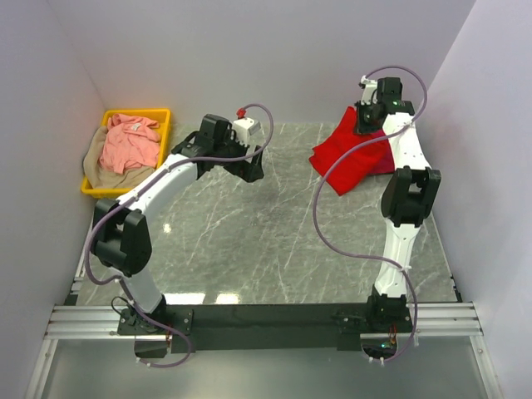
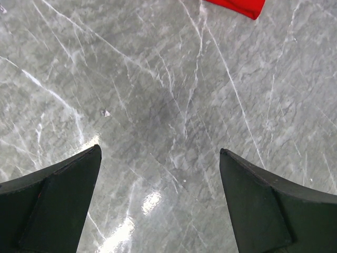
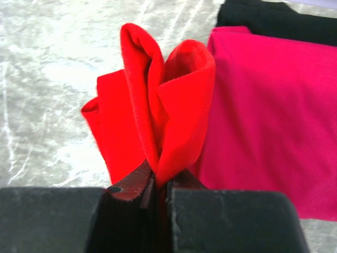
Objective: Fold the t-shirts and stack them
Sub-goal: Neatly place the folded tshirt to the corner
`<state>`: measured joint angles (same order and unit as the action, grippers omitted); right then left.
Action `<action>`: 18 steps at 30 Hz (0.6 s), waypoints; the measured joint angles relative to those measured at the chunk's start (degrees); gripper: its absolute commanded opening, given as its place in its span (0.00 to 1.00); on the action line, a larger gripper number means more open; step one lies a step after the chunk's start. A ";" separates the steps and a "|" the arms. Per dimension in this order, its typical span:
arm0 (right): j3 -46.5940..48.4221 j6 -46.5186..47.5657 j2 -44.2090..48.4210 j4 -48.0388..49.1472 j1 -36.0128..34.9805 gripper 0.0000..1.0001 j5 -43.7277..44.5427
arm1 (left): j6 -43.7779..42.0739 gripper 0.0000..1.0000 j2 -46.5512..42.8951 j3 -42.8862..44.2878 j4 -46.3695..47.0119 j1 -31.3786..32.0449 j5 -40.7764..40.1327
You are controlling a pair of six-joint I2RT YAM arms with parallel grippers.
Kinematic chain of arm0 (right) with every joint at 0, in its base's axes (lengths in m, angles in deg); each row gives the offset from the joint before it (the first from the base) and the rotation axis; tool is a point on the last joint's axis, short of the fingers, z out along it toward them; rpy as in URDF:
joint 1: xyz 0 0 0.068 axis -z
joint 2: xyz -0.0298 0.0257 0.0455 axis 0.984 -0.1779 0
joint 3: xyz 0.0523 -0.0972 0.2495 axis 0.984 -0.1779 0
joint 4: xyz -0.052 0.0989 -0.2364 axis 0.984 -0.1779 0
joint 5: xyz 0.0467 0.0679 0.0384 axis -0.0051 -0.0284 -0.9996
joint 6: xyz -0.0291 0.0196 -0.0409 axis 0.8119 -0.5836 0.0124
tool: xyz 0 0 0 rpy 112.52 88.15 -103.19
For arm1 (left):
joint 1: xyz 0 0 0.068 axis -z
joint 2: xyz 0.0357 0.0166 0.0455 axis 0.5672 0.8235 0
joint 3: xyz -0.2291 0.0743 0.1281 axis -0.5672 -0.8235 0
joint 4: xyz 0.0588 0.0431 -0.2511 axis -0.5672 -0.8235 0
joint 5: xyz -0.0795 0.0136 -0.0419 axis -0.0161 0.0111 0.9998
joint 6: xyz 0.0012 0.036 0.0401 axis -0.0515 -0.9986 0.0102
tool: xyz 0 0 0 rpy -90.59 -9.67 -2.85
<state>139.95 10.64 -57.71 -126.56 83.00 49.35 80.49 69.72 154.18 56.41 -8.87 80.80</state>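
My right gripper [image 1: 366, 118] [image 3: 162, 182] is shut on a bunched fold of the bright red t-shirt [image 1: 345, 158] [image 3: 152, 105] at the table's far right. The cloth rises between the jaws and drapes down toward the table. The crimson-magenta t-shirt [image 1: 385, 163] [image 3: 268, 116] lies flat beside and partly under the red one. Over bare marble near the table's middle hangs my left gripper [image 1: 253, 169] [image 2: 160, 153], open, with nothing between its fingers; a corner of the red t-shirt [image 2: 237, 6] shows at the top edge of its view. The salmon pink t-shirt [image 1: 129, 141] lies crumpled over the tan one [image 1: 98, 171].
A yellow plastic bin [image 1: 163, 114] holding the pink and tan shirts stands at the far left by the wall. White walls close in the grey marble table [image 1: 249, 241] on the left, back and right. The arm bases sit on a rail at the near edge.
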 measured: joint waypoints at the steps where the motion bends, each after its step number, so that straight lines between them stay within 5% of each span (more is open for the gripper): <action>1: 0.26 0.00 -0.20 -0.11 0.04 0.00 0.55 | 0.00 1.00 0.35 0.17 -0.33 0.00 -0.09; 18: 5.07 -1.95 -0.22 0.74 2.23 0.00 2.27 | -0.09 0.99 4.02 3.61 -0.52 0.00 -0.20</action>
<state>145.02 8.69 -57.93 -125.81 85.23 51.62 80.40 73.75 157.78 55.88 -8.87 80.61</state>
